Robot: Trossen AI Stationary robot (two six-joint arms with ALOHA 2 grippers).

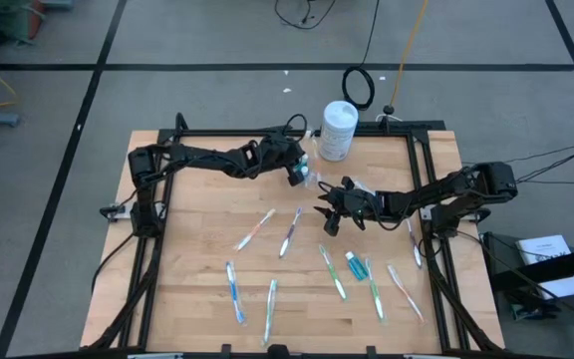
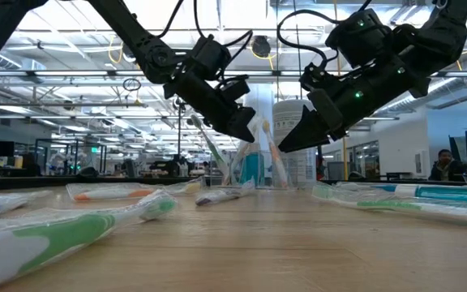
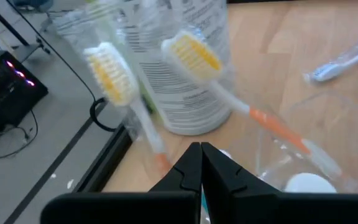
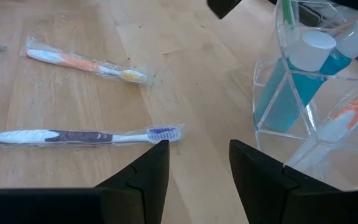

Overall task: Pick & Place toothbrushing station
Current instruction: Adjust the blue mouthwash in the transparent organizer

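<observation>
Clear plastic cup [image 4: 309,118] stands at the table's back edge beside the white canister [image 1: 337,130], holding blue tubes [image 4: 297,78] and what look like three toothbrushes [image 3: 229,99], bristles up and leaning. Left gripper [image 1: 298,176] hovers pinched empty; right gripper [image 1: 330,221] gapes, holding nothing.

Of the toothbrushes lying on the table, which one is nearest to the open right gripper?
The purple-handled toothbrush, wrapped in clear plastic, lies just before the right gripper; the orange-handled one lies farther off.

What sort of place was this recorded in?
Probably a large open lab or workshop: a wooden table on grey taped floor, ceiling beams and workstations behind, a seated person.
</observation>
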